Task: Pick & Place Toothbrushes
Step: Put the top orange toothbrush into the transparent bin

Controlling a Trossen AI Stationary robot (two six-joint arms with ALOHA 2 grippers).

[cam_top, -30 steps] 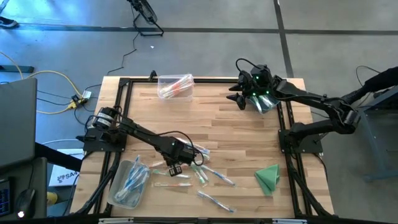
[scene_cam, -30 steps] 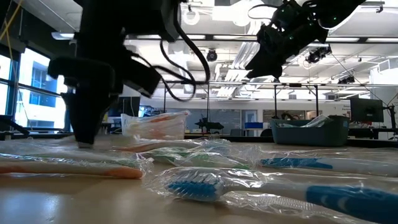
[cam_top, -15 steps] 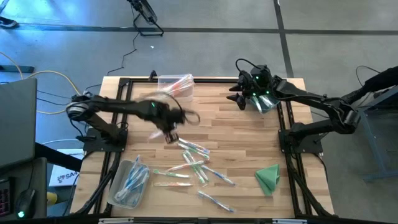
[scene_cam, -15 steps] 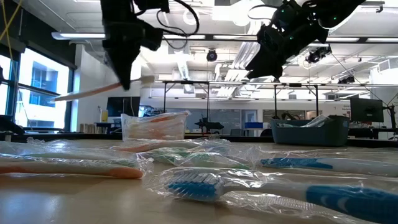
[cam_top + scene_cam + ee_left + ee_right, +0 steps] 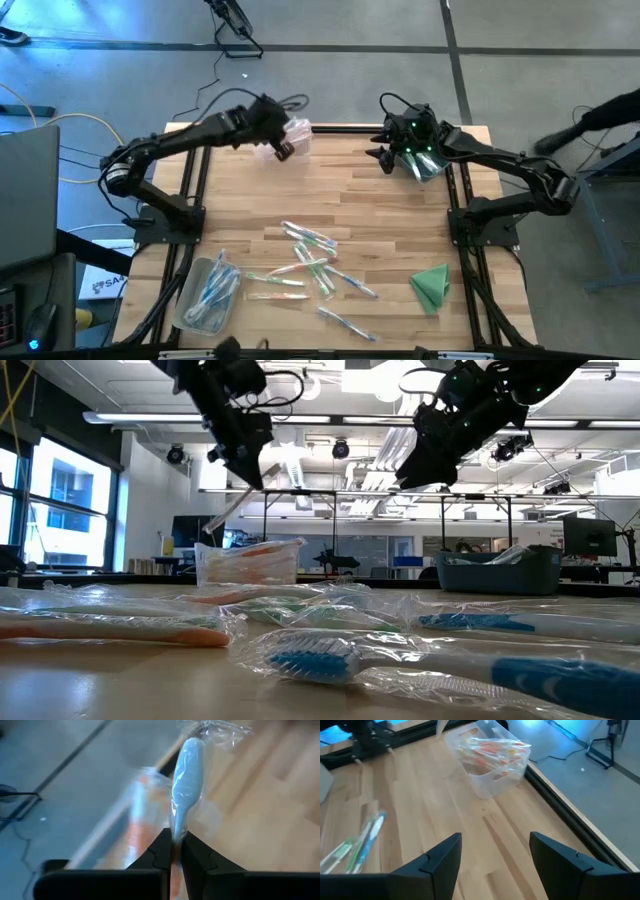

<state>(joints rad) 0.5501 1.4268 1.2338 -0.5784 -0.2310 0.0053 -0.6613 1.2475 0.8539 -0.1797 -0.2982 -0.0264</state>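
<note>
above the clear bin, left tool clamped on a wrapped toothbrush; right tool apart

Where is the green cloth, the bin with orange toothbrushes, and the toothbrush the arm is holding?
green cloth (image 5: 431,285), high view, middle of the folds
bin (image 5: 490,787), right wrist view, front wall
held toothbrush (image 5: 187,770), left wrist view, wrapped handle

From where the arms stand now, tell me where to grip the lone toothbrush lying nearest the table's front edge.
Take the lone toothbrush at mid-length, coming straight down from above. It lies flat on the table, slanted, apart from the main cluster, so nothing crowds its sides. Set the fingers across its thin shaft, not along it. The right gripper is open and free; the left gripper is shut on a wrapped toothbrush.
</note>
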